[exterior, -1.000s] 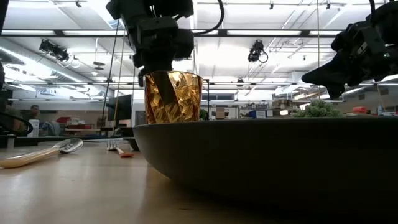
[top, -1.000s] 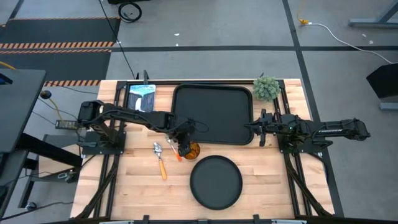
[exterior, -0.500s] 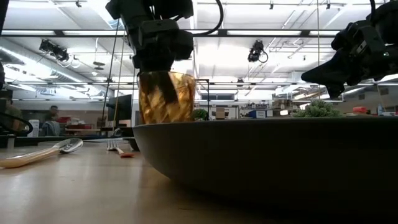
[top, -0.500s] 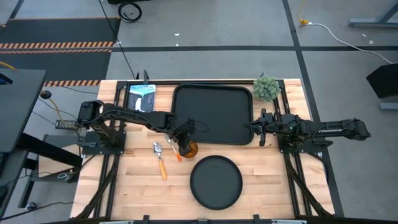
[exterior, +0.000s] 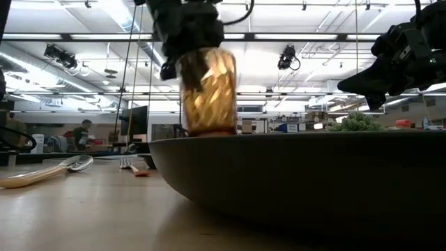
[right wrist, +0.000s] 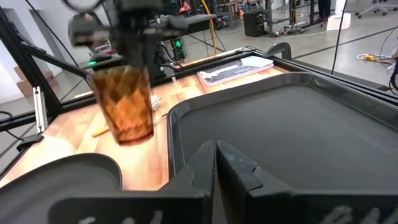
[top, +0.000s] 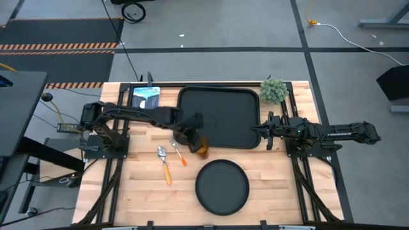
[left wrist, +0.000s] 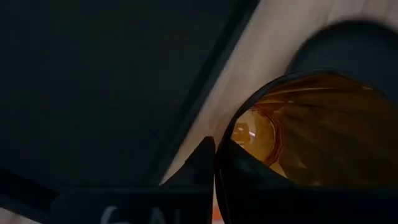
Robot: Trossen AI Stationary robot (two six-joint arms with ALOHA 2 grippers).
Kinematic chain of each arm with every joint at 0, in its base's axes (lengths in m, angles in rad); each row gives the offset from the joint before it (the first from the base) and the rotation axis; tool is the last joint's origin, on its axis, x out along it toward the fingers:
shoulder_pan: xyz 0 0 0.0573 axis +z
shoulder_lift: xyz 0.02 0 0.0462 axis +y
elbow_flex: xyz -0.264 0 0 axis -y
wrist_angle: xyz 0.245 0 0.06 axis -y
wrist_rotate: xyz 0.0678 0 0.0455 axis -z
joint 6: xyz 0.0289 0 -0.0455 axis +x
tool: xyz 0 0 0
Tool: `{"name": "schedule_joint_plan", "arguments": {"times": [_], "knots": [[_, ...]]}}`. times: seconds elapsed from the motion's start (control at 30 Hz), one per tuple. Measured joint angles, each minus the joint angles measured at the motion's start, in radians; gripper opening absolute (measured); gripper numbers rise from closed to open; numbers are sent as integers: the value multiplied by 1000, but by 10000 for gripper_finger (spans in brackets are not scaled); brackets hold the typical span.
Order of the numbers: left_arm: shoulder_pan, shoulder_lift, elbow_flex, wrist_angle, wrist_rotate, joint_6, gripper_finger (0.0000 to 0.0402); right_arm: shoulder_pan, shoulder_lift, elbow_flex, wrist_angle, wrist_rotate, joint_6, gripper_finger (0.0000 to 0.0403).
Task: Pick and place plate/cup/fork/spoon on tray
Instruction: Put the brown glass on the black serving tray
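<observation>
My left gripper (top: pixel 193 142) is shut on the amber cup (top: pixel 202 151), which hangs just above the table between the tray's near edge and the plate. The black tray (top: pixel 218 118) lies at the far middle. The round black plate (top: pixel 222 186) lies near the front edge. Left of the cup, the fork (top: pixel 179 155) and the spoon (top: pixel 165 166) lie flat on the wood. My right gripper (right wrist: pixel 216 155) is shut and empty, over the tray's right rim. My left gripper holds the cup by its rim (left wrist: pixel 231 130), with one finger (left wrist: pixel 249 171) inside the cup and the other (left wrist: pixel 199 165) outside its wall. The fingers come from above, pointing down. The cup (exterior: pixel 207 90) hangs below them, slightly tilted and clear of the table.
A small green plant (top: pixel 273 90) stands at the tray's far right corner. A blue-and-white flat item (top: pixel 146 99) lies at the far left. Bare wood shows left and right of the plate.
My left gripper has taken hold of the cup and gone up and toward the tray. The cup has been lifted clear of the table, has gone a little toward the table's right edge, and now hangs slightly tipped.
</observation>
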Motion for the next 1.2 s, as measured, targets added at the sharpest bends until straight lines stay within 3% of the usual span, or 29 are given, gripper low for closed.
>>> {"name": "schedule_joint_plan", "arguments": {"times": [0.23, 0.63, 0.83, 0.97, 1.2], "knots": [[114, 141, 195, -28, -5, 136, 15, 0, 0, 0, 4, 0, 0, 22], [310, 548, 733, -54, -3, 353, 18, 0, 0, 0, 13, 0, 0, 23], [362, 720, 933, 7, -4, 430, 19, 0, 0, 0, 19, 0, 0, 22], [376, 785, 1000, -32, 8, 439, 19, 0, 0, 0, 21, 0, 0, 23], [376, 788, 984, -61, 10, 449, 28, 0, 0, 0, 29, 0, 0, 22]]}}
